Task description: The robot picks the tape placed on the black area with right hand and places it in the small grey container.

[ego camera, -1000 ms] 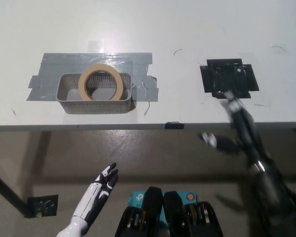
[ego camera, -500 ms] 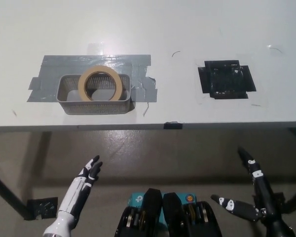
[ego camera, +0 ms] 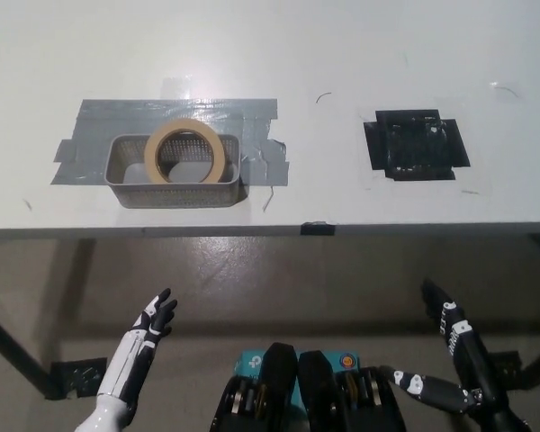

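- Tape roll leaning in small grey mesh container, near table front edge, left side.
- Black area bare, toward right.
- Right hand low off table, spread, empty.
- Left hand low, fingers apart.
- Looks done; nothing left.

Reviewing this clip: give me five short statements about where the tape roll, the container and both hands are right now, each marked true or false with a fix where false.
1. The beige ring-shaped roll of tape lies on the black taped patch. False: it leans in the small grey mesh container.
2. The black patch has nothing on it. True.
3. The black right hand holds the tape. False: it is open, below the table edge.
4. The white left hand is open, low at the left. True.
5. The container stands on bare white table. False: it stands on a grey taped area.
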### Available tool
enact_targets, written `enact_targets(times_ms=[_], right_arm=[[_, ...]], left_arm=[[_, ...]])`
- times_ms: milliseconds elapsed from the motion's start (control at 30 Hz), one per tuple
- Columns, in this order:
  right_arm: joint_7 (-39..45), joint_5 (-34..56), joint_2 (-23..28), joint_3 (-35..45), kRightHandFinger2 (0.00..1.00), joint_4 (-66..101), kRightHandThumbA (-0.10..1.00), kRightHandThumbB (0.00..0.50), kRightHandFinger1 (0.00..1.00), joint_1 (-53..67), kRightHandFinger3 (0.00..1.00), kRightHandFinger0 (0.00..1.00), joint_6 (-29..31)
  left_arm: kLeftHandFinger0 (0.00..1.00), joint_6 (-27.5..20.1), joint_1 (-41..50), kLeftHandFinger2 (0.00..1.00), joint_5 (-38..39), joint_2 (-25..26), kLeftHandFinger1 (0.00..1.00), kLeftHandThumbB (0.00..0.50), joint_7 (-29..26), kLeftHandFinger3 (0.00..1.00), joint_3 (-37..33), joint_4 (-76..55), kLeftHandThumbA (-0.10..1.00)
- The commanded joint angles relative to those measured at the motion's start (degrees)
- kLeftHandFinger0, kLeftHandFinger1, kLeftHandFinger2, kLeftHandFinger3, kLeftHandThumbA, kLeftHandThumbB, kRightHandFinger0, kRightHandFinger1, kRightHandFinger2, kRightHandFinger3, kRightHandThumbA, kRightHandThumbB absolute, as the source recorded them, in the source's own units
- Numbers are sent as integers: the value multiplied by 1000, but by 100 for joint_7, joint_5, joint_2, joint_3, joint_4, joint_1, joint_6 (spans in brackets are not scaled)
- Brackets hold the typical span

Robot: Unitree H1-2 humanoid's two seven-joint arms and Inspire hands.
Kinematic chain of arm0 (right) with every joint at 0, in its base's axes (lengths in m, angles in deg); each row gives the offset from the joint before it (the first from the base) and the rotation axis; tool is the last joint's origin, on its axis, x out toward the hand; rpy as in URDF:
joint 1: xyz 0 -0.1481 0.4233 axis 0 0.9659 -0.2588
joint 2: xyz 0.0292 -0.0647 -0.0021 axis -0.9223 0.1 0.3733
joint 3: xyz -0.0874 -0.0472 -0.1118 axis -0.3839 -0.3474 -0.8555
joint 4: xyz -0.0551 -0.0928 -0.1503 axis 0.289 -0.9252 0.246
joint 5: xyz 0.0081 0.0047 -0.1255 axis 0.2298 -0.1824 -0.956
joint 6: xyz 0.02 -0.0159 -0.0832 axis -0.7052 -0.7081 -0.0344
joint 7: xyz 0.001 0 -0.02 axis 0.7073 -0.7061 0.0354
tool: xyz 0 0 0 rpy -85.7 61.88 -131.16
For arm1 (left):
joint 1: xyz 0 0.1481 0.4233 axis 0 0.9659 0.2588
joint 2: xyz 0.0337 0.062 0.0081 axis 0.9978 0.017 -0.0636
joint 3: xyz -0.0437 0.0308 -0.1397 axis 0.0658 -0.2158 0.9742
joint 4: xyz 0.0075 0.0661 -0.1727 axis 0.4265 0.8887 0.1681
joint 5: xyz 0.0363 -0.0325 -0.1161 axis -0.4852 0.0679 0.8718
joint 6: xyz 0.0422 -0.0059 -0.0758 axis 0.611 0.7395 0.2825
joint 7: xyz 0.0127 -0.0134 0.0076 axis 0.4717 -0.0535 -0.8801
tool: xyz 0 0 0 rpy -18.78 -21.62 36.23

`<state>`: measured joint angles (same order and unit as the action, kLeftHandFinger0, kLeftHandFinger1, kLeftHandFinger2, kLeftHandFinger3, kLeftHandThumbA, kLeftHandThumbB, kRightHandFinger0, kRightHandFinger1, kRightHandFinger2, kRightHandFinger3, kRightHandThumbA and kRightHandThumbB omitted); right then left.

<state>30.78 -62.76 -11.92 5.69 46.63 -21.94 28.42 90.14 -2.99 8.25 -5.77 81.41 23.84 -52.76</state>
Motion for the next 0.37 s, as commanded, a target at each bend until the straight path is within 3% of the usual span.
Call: enact_targets(times_ms=[0, 333], right_arm=[[269, 169, -29, 91, 1000, 13, 1000, 327, 1000, -118, 1000, 1000, 259], [366, 63, -39, 80, 1000, 40, 1000, 295, 1000, -159, 1000, 1000, 141]], left_arm=[[1000, -185, -1, 1000, 110, 5, 1000, 63, -84, 1000, 76, -173, 1000], [1000, -259, -3, 1000, 152, 4, 1000, 52, -101, 1000, 136, -142, 1000]])
